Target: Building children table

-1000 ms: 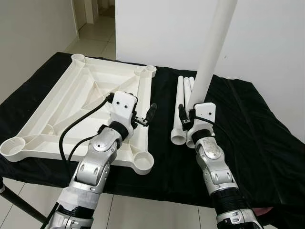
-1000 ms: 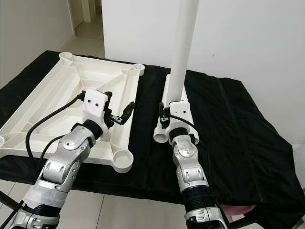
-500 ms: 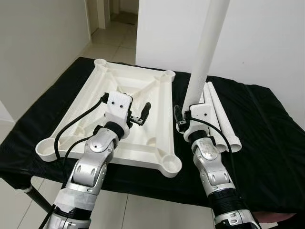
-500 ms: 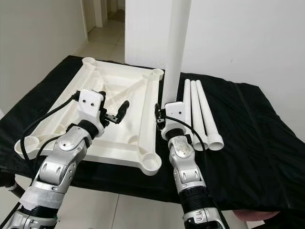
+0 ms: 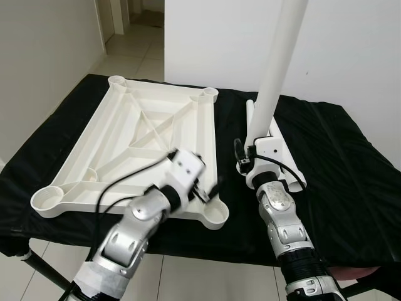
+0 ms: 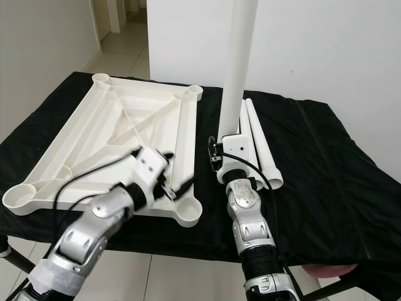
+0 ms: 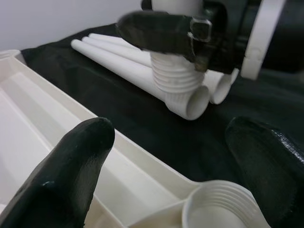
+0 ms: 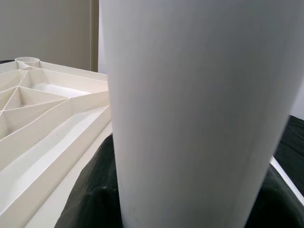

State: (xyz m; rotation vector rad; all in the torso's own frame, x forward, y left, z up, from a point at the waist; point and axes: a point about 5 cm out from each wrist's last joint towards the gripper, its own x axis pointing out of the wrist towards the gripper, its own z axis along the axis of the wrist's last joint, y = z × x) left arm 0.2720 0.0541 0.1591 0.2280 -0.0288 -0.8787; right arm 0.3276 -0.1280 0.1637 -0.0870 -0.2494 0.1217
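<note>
Step in hand, as judged: seat the upright leg (image 5: 276, 59) in the near corner socket (image 5: 215, 215) of the upturned tabletop (image 5: 131, 141). Keep leg plumb, threaded end square over socket mouth, then lower and twist; brace the frame beside the socket.

Right gripper (image 5: 245, 158) pinches leg near its threaded end, forearm raised, wrist upright, just right of tabletop edge. Left gripper (image 5: 207, 188) low over that corner, fingers (image 7: 71, 166) spread either side of socket. Spare legs (image 6: 260, 141) lie on black cloth (image 5: 332, 163)
</note>
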